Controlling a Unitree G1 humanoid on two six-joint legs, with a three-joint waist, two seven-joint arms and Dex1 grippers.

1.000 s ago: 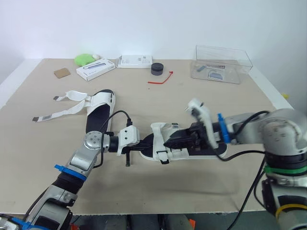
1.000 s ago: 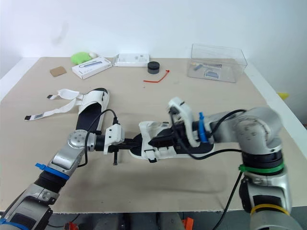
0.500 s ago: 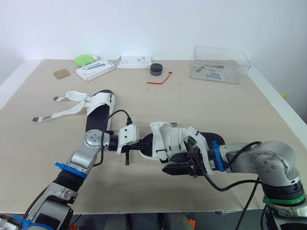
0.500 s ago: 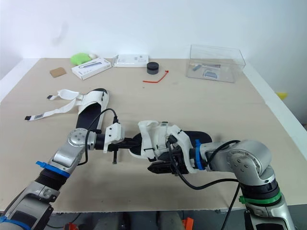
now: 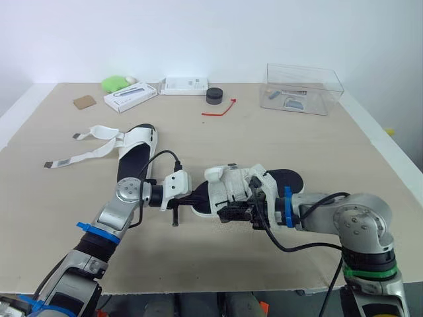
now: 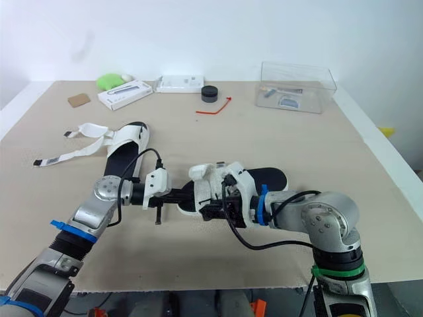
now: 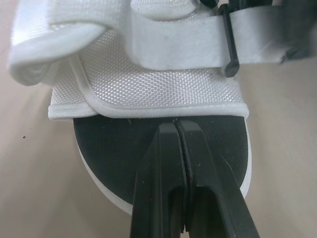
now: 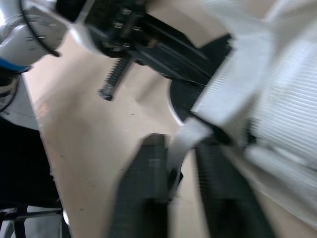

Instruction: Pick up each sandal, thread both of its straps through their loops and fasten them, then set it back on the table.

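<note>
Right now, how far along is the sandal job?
Neither sandal looks finished. Done: one strap of the near sandal already passes through a black loop; fastening unclear. In hand: that sandal, left tool shut at its toe, right tool at a strap end. To do: the far sandal, its two straps lying loose on the table.
</note>
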